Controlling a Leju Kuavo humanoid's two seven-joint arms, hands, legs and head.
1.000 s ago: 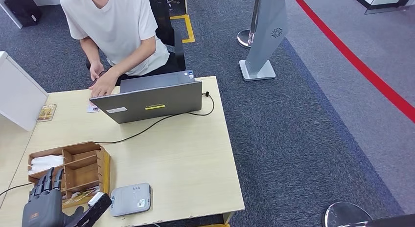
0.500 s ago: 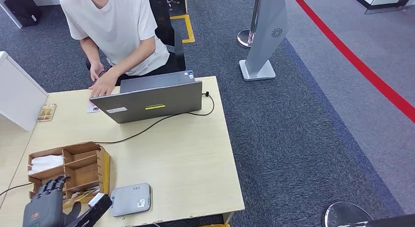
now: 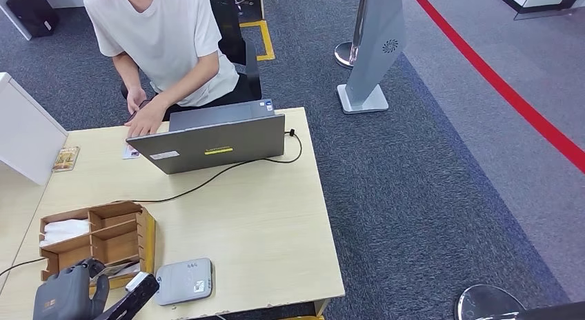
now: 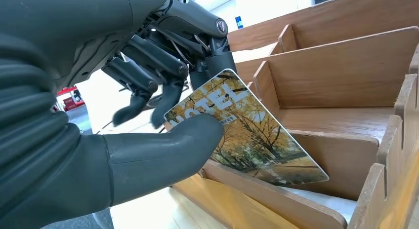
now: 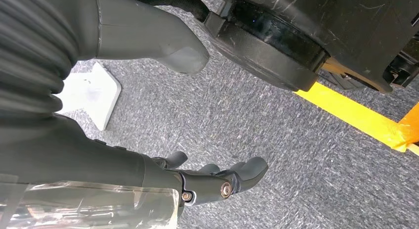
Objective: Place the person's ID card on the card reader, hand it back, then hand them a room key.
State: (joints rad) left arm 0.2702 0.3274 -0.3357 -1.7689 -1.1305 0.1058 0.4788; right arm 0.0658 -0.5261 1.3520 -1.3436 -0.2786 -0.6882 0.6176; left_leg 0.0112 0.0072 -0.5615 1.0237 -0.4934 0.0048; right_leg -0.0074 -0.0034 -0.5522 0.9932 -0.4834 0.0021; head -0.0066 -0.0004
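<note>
Dark grey fingers [image 4: 170, 71] of the robot's left hand [image 4: 148, 115] are curling over the top edge of a glossy room key card printed with yellow autumn trees and the word HOTEL [image 4: 247, 135], while the thick grey thumb [image 4: 163, 150] is pressing against its printed face, so the hand is pinching the card. The card is leaning tilted in a compartment of a light brown wooden divided organiser box [image 4: 336, 76], its lower edge resting inside the slot.

From the head view, the left hand [image 3: 65, 296] is sitting at the near end of the wooden organiser [image 3: 131, 227], at the near left corner of a pale wood-topped desk [image 3: 262, 230]. Just beside the hand, a flat grey rounded card reader [image 3: 183, 281] is lying on the desk. Farther back, an open grey laptop [image 3: 214, 142] is standing with a black cable [image 3: 207, 182] trailing across the desk. A person in a white T-shirt [image 3: 162, 37] is sitting behind the laptop, one hand [image 3: 145, 120] resting on a small card [image 3: 129, 153] on the desk; whether this is the ID card is hard to tell.

At the robot's side, the right hand [image 5: 217, 182] is hanging above grey carpet [image 5: 296, 155], its fingers loosely apart and holding nothing.
</note>
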